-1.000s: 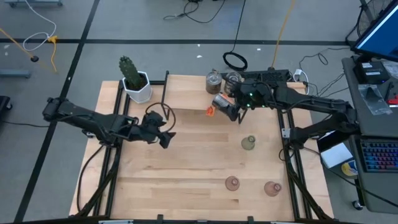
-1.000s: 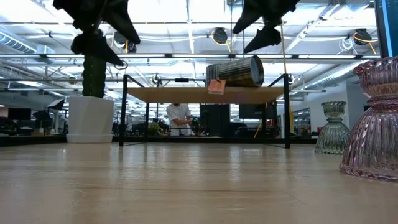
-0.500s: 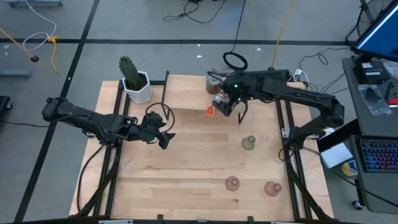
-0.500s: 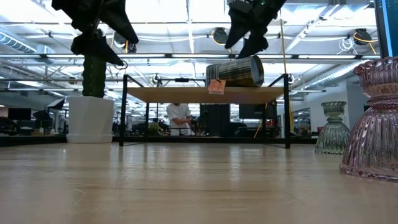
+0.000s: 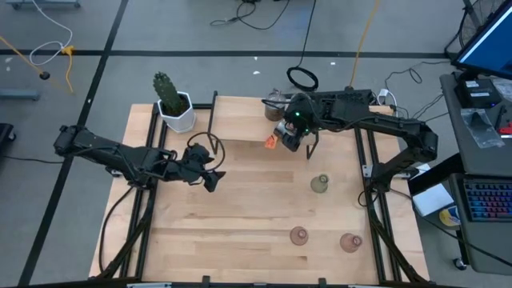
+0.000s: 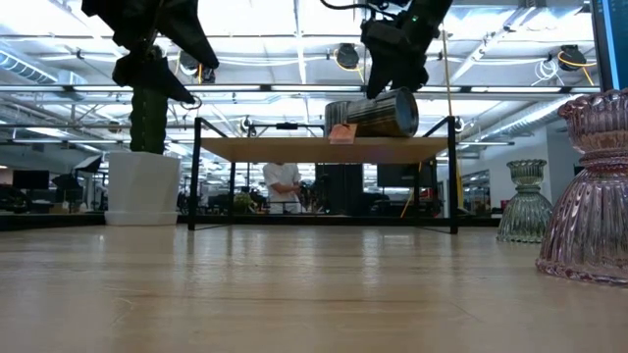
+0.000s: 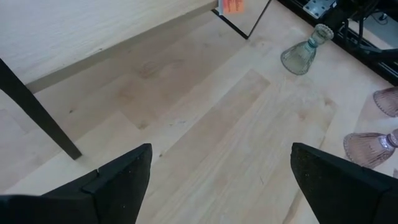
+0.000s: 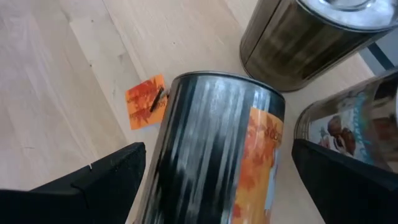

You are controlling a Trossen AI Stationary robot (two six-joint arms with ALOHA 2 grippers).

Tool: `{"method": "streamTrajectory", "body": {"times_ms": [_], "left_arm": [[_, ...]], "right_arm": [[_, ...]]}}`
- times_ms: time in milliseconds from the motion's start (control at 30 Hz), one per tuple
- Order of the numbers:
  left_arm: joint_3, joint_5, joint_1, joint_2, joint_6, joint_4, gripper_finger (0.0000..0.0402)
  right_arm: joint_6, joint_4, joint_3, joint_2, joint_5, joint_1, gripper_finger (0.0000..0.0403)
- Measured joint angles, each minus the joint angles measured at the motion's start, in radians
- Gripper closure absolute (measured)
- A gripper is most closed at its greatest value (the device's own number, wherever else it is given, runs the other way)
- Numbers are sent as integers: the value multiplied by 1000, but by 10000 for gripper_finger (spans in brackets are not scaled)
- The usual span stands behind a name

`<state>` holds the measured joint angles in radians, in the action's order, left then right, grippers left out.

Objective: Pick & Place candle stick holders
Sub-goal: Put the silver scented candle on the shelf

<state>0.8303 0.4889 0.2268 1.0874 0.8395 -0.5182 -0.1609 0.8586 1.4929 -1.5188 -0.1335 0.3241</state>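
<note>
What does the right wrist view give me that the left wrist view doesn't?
Only the right wrist view: the open right gripper straddling a silvery can lying on its side, with two more silvery cans beside it. Only the left wrist view: the open left gripper over bare table, the green holder and two pink holders. Both: the orange tag and the wooden table.

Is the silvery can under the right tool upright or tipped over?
Tipped over: the silvery can lies on its side on the raised shelf, its orange tag beside it.
</note>
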Motion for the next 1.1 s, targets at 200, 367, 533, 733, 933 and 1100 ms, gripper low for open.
{"method": "streamTrajectory", "body": {"times_ms": [200, 367, 533, 733, 933, 1100], "left_arm": [[0, 0, 0, 0, -3, 0, 36], [0, 0, 0, 0, 0, 5, 32], [1, 0, 0, 0, -6, 24, 24], [1, 0, 0, 1, -7, 23, 29], [1, 0, 0, 1, -16, 23, 36], [1, 0, 0, 1, -16, 23, 29]], "right_arm": [[6, 6, 0, -22, 4, 10, 9], [12, 6, 0, -59, 2, 10, 9], [26, -4, 0, -88, 4, 10, 9], [28, -15, 0, -93, 3, 10, 9], [17, -23, 0, -93, 1, 18, 9], [9, -23, 0, -93, 1, 27, 9]]}}
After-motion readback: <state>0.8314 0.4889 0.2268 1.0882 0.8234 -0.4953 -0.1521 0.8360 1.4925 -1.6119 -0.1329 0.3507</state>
